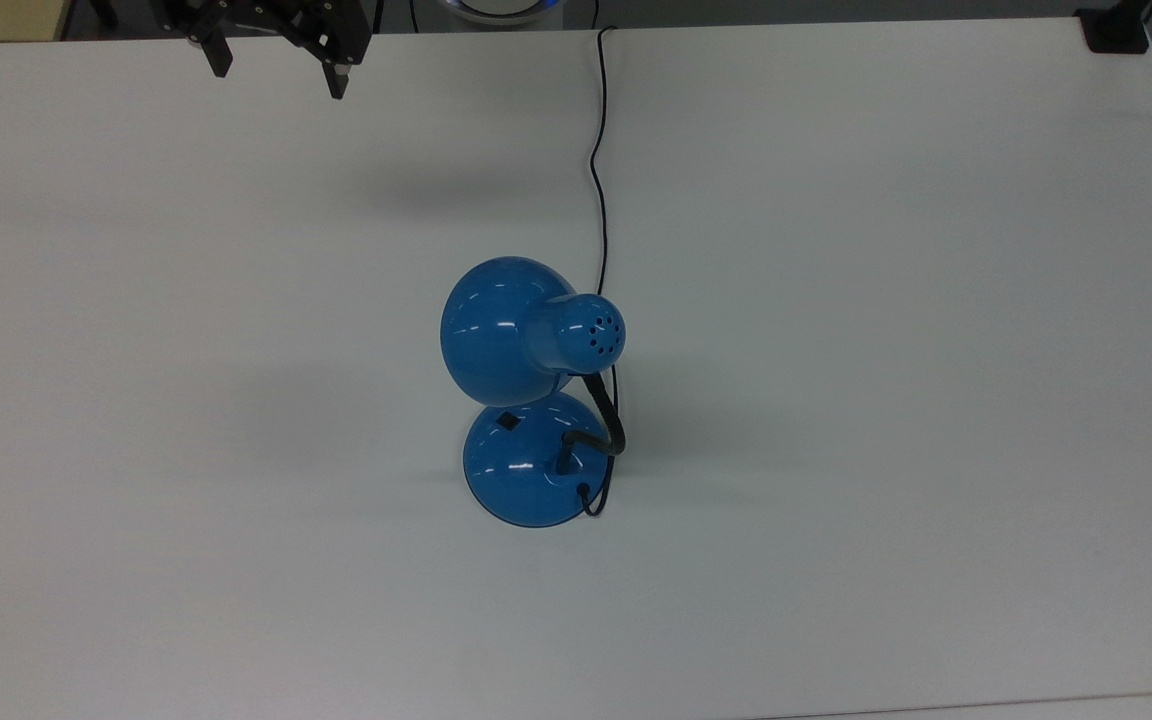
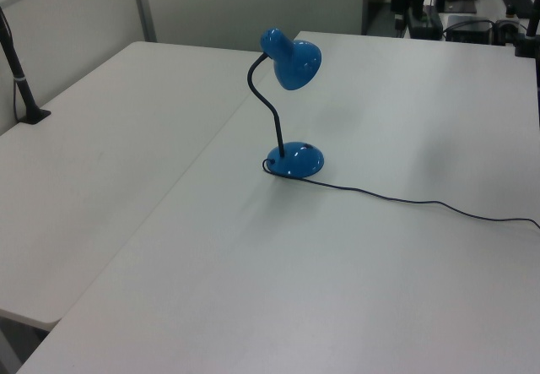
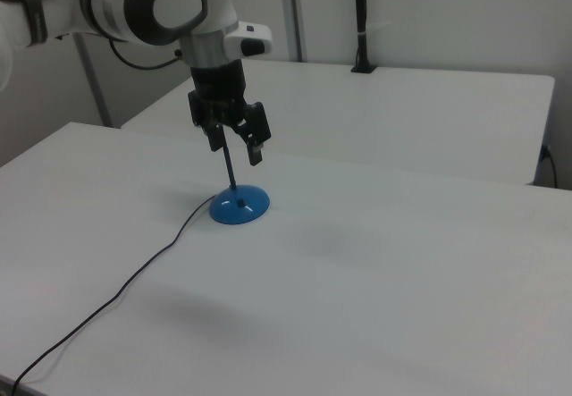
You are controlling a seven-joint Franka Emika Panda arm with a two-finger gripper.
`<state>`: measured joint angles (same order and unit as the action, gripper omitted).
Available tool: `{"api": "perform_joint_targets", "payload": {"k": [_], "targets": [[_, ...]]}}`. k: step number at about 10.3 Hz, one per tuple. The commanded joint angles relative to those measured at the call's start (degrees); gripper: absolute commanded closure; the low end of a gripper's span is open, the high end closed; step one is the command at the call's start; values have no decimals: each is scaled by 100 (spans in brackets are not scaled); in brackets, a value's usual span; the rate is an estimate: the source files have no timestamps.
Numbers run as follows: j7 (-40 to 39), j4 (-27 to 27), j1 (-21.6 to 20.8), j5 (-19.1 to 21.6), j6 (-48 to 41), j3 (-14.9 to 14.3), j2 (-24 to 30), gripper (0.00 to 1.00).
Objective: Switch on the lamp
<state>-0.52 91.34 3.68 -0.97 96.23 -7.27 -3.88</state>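
White matte table [image 1: 836, 300], second table butted alongside in left view. Lamp [image 1: 531, 400] stands mid-table, upright: glossy blue domed base, small black switch [image 1: 507, 421] on base, black bent neck, bell shade with vent holes. Thin black cord [image 1: 598, 150] runs off table's far edge in top view. In right view, shade hidden behind gripper [image 3: 234, 146]; base visible below. Gripper [image 1: 278, 68] cut off at top view's upper left, well apart from lamp, above table, fingers spread, holding nothing. Lamp unlit.
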Motion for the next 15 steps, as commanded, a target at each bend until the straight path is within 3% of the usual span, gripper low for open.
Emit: {"api": "perform_joint_targets", "payload": {"k": [1,9,10,11,12,13,15], "targets": [[96,-11,18,-96,-375,24,36,0],[87,-11,18,-26,-377,15,27,1],[78,-2,18,-9,-368,15,19,10],[-87,-2,18,44,-360,24,10,34],[-472,-2,18,201,-359,24,1,75],[-823,-2,36,498,-359,15,1,100],[-1089,16,36,677,-263,24,-95,100]]}}
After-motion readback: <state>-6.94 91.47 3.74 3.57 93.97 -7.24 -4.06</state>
